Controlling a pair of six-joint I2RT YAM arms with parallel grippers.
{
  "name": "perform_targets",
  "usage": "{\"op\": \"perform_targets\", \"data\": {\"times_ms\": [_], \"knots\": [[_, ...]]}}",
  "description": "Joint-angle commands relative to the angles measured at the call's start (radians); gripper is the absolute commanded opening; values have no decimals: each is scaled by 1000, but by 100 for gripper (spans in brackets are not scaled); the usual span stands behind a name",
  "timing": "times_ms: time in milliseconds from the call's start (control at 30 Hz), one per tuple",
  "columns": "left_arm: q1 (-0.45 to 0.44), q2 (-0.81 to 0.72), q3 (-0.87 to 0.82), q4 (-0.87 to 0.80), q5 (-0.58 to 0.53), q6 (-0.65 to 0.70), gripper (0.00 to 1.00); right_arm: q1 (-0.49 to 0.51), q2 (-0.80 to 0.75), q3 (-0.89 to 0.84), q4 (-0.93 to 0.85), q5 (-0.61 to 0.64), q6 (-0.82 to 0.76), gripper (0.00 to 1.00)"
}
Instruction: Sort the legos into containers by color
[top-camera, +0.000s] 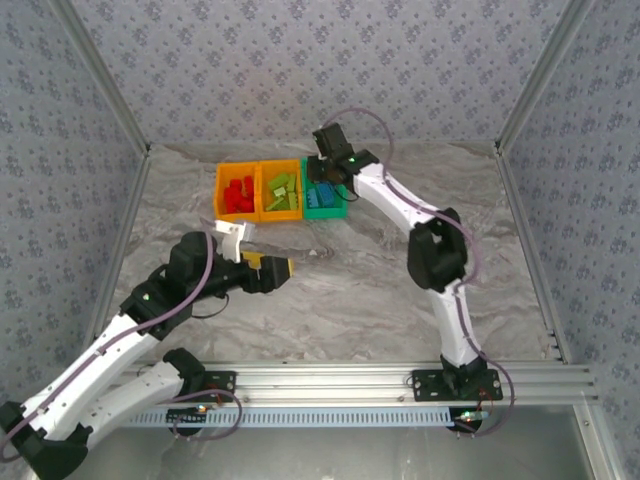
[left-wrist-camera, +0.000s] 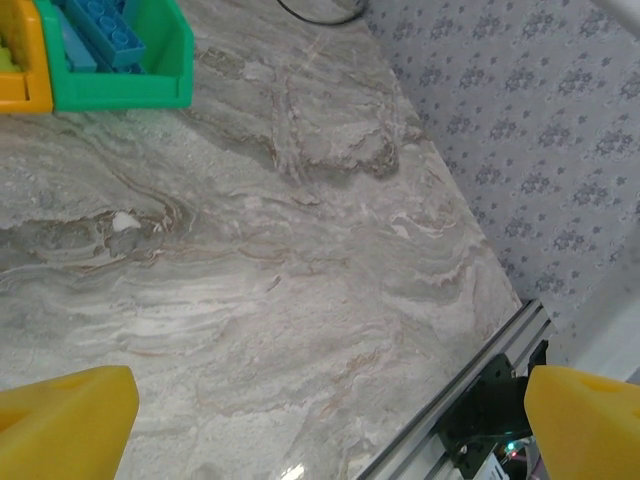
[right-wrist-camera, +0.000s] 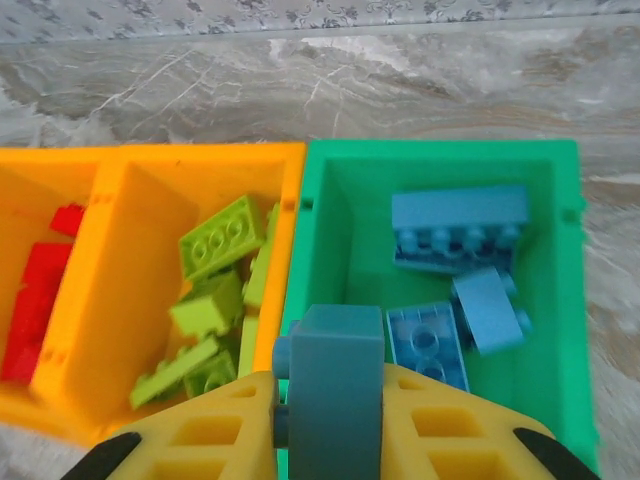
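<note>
Three bins stand in a row at the back of the table. The left orange bin (top-camera: 236, 190) holds red bricks (right-wrist-camera: 35, 295). Lime green bricks (right-wrist-camera: 215, 290) fill the middle orange bin (top-camera: 279, 188). Light blue bricks (right-wrist-camera: 460, 230) lie in the green bin (right-wrist-camera: 555, 290). My right gripper (right-wrist-camera: 335, 410) hangs over the green bin's far left corner, shut on a light blue brick (right-wrist-camera: 335, 385) held upright between its yellow fingers. My left gripper (left-wrist-camera: 330, 420) is open over bare table, well in front of the bins, nothing between its fingers.
The marble-patterned table (top-camera: 350, 290) is walled on three sides by patterned panels. An aluminium rail (top-camera: 340, 380) with the arm bases runs along the near edge. A cable (top-camera: 365, 125) loops above the right wrist.
</note>
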Motion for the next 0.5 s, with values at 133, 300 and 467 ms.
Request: {"op": "perform_targets", "data": {"times_ms": [133, 300, 467], "knots": [[-2, -33, 29, -99, -37, 28, 99, -29, 209, 318, -171, -73, 27, 39], [-3, -34, 5, -87, -105, 61, 99, -30, 164, 344, -216, -95, 4, 52], [-1, -43, -102, 15, -454, 193, 99, -21, -87, 177, -291, -37, -52, 53]]}}
